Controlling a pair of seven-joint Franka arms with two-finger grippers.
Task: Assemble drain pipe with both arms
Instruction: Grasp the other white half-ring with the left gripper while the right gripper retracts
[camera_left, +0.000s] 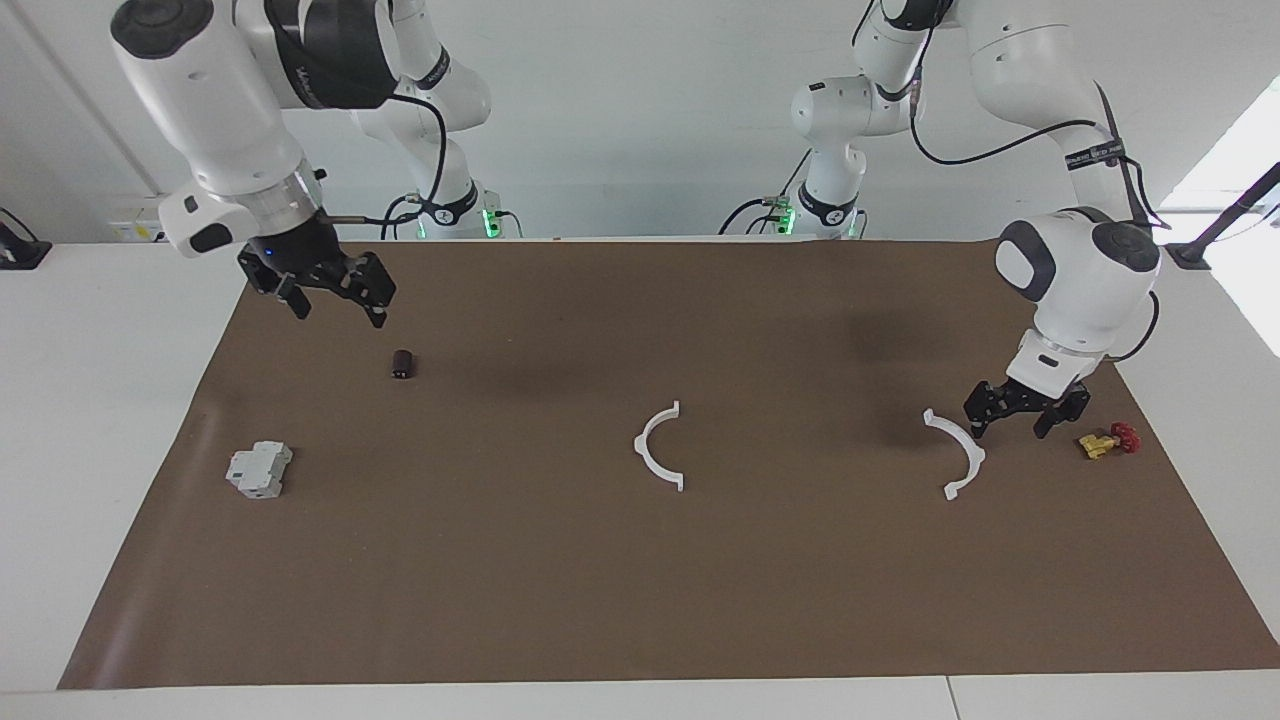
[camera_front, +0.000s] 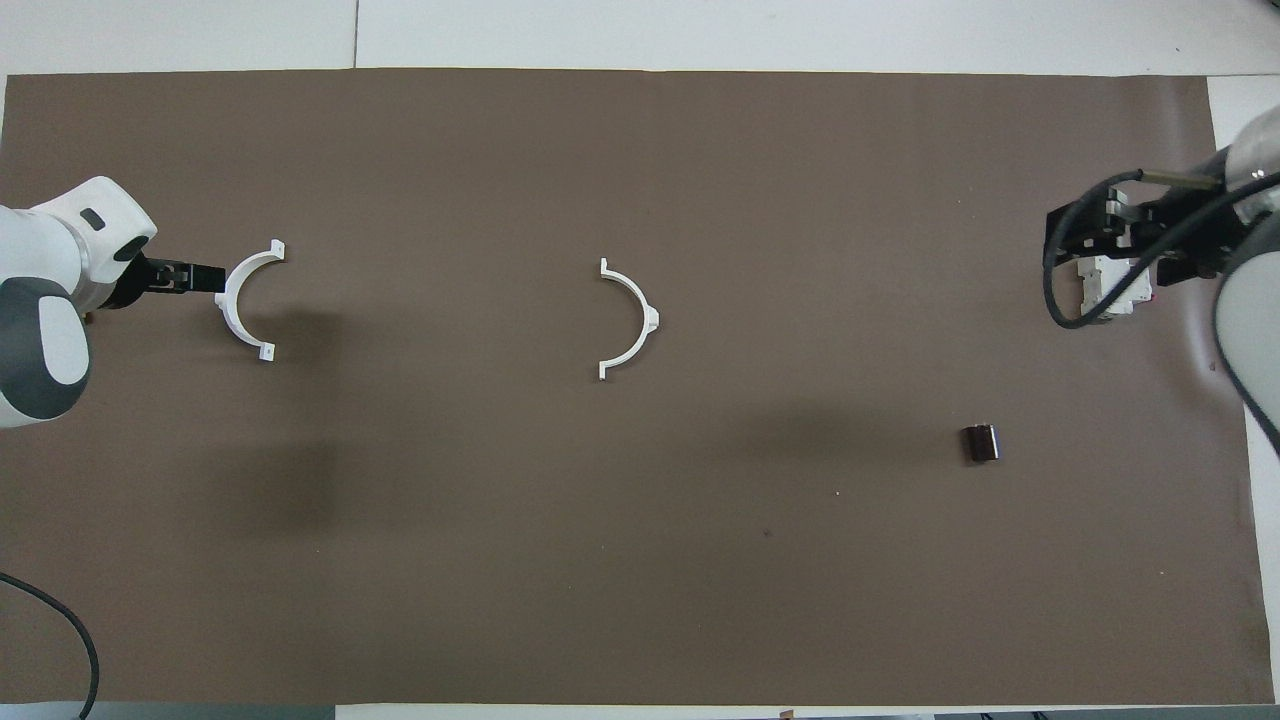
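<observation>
1. Facing view: the left gripper (camera_left: 1026, 412) is low over the worktop (camera_left: 640, 590), its fingers spread and empty, just beside the outer curve of one white half-ring (camera_left: 958, 452) lying flat toward the left arm's end. A small yellow-and-red part (camera_left: 1106, 440) lies close by, nearer that end still.
2. Facing view: the second half-ring (camera_left: 660, 446) lies flat near the middle of the worktop, well apart from the first, untouched. The right gripper (camera_left: 330, 288) hangs open and empty above a light-grey block; a small dark cylinder (camera_left: 402, 365) lies nearer the robots than that. This arm is moving.
3. Overhead view: the left gripper (camera_front: 180, 276) points at the back of its half-ring (camera_front: 240, 308), whose open side faces the middle piece (camera_front: 630, 320). The right gripper (camera_front: 1120, 240) covers the grey block from above.
4. Judgement: the step in hand looks like the first grasp. To do it well, straddle the thin arc at mid-curve, away from the end tabs, close squarely so it does not skid or tip, and keep clear of the yellow-and-red part.
</observation>
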